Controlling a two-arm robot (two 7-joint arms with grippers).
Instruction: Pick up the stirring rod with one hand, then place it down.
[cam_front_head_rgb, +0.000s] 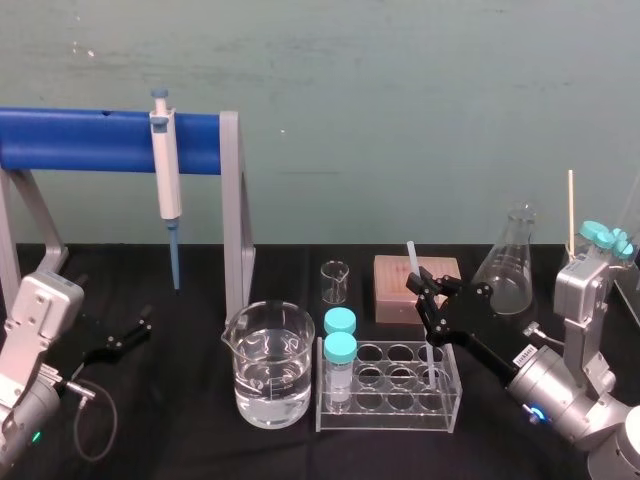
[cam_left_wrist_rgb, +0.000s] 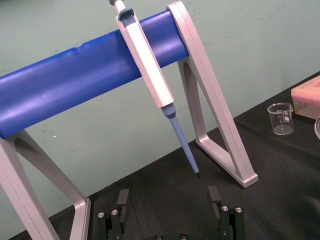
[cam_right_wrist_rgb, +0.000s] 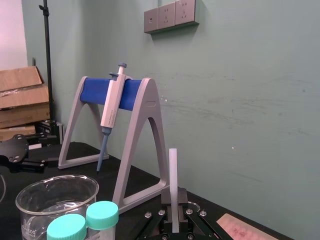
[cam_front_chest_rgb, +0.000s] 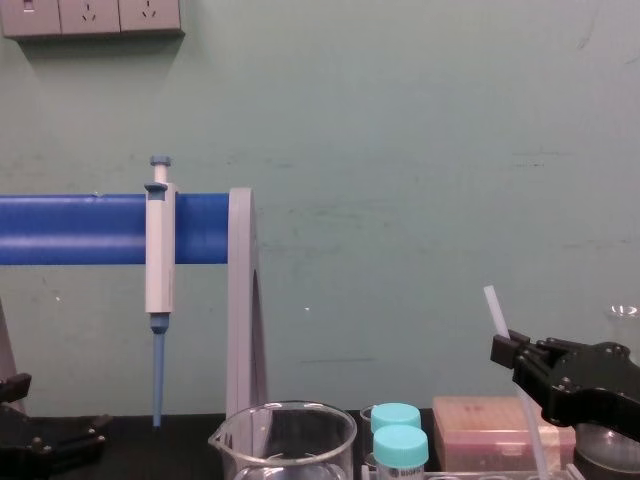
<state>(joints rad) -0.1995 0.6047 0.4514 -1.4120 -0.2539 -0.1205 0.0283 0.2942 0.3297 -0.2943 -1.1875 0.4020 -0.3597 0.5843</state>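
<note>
A black-clothed table runs up to a teal wall, and on my screen the right gripper sits over the clear tube rack at centre-right, its fingers clamped on the stirring rod. The rod is tilted, its top leaning left and away, above the gripper. Its lower end reaches down to the rack's right-hand wells. It may dip into one, but through the clear plastic I can't be sure. Two teal-capped tubes stand at the rack's left end, just beside a large beaker holding water. Far left, a pipette hangs from the blue bar of a grey stand. The left gripper is parked low at the near left, its fingers spread apart with nothing between them.
</note>
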